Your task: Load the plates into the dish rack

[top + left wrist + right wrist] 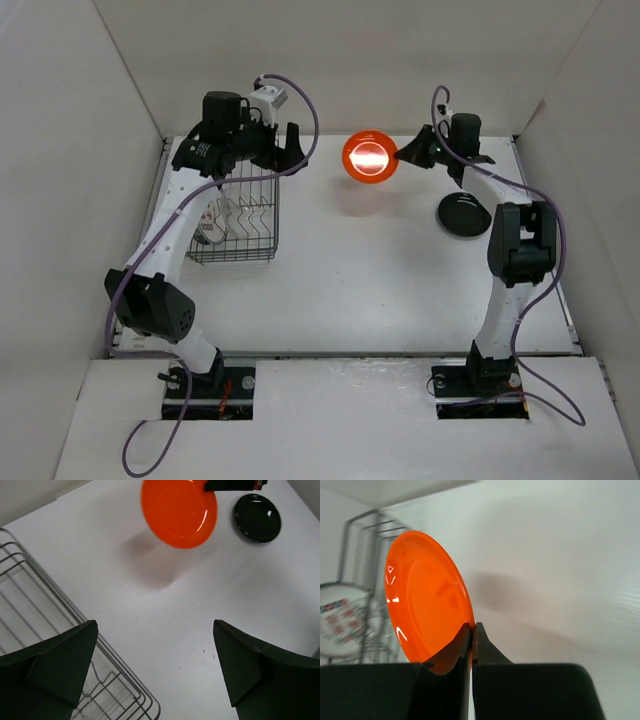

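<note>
The white table (350, 290) fills the view, walled in by pale panels on three sides. Two arms rise from its near edge: the left arm (160, 250) bends up over the left side, and the right arm (515, 250) reaches up the right side towards the back.

The dish rack (232, 258), a silver-grey wire frame with upright tines, stands on the left half of the table, partly beneath the left arm. Inside it, towards its left side, sits a white plate with red marks (208, 228). It is propped among the wires, and the arm hides too much to tell which slot it is in.

The orange plate (368, 156) is near the back of the table, between the rack and the right arm. It is lifted clear of the surface and held at a slant, with its shadow on the table beneath it. The black plate (462, 214) lies flat on the table at the right, just beside the right arm and apart from the orange one.

The right claw (471, 630) is clenched on the orange plate's rim, one finger on each face. The left claw (154, 625) hangs over the rack's far right corner, spread wide and gripping nothing.
</note>
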`<state>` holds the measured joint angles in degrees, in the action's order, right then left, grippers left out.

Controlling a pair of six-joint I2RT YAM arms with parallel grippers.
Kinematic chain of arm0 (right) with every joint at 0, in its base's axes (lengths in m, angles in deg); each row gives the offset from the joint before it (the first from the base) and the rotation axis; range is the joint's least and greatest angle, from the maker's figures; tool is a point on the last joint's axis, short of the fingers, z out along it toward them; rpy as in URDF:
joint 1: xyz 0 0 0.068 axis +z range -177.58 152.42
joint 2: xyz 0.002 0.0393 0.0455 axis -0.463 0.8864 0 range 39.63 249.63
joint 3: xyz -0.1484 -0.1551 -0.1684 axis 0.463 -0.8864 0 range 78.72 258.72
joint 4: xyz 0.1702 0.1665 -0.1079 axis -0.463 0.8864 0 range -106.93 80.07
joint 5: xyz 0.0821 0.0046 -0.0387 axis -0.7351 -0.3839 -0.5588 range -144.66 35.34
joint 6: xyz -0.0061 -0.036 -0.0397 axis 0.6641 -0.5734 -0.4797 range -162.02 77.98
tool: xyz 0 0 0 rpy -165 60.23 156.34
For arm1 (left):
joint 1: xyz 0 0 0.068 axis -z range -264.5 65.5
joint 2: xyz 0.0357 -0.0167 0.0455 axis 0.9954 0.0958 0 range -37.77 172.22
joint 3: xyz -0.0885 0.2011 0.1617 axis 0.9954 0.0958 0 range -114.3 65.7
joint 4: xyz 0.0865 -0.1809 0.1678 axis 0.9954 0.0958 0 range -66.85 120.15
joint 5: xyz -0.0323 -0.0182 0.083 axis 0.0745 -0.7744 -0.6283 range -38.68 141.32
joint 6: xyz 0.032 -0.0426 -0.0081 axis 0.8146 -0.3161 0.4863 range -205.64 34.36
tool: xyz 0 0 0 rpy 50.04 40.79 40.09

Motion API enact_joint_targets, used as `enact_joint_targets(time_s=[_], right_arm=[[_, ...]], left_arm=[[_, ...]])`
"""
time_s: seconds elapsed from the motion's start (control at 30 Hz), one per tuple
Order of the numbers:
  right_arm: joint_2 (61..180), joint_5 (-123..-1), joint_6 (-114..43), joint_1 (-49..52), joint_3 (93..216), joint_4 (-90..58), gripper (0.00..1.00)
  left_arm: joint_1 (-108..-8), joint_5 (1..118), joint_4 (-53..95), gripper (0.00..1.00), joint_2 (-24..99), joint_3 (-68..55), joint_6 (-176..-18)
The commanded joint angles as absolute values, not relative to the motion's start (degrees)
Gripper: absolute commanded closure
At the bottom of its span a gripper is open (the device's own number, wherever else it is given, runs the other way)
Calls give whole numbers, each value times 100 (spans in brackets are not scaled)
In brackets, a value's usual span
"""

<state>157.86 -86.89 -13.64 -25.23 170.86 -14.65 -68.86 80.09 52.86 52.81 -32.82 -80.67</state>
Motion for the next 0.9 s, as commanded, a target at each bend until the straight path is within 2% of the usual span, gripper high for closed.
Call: enact_joint_targets(time_s=[0.0, 0.13, 0.43, 0.53, 0.57, 0.67, 0.7, 0.73, 0.8, 0.83, 0.87], right_arm=[[14897, -9463, -1197, -2109, 16654, -3078, 100], [14615, -9982, -1047, -1740, 16512, -3495, 100], [14360, -10221, -783, -1238, 16196, -4110, 100], [14360, -10221, -679, -1167, 16108, -4302, 100], [14360, -10221, -608, -1167, 16055, -4400, 100], [14360, -10221, -415, -1045, 15897, -4795, 100], [14360, -10221, -345, -1044, 15896, -4848, 100], [14360, -10273, -344, -992, 15896, -4849, 100], [14360, -10274, -282, -991, 15896, -4928, 100], [14360, -10274, -282, -939, 15896, -4928, 85], [14360, -10213, -282, -939, 15896, -4928, 53]], left_arm=[[-6912, 9181, 5084, 0, 5599, -3660, -8090], [-6851, 9315, 5031, 0, 5881, -3766, -8028], [-6736, 9394, 4802, 2, 5908, -3687, -8151], [-6736, 9394, 4689, 20, 5847, -3582, -8151], [-6736, 9394, 4636, 34, 5786, -3529, -8212], [-6736, 9394, 4635, 62, 5785, -3528, -8212], [-6736, 9394, 4635, 66, 5785, -3476, -8212], [-6736, 9394, 4635, 81, 5785, -3476, -8212], [-6736, 9281, 4635, 98, 5785, -3476, -8212], [-6736, 9202, 4635, 100, 5785, -3476, -8212], [-6736, 9079, 4635, 100, 5785, -3476, -8265]])
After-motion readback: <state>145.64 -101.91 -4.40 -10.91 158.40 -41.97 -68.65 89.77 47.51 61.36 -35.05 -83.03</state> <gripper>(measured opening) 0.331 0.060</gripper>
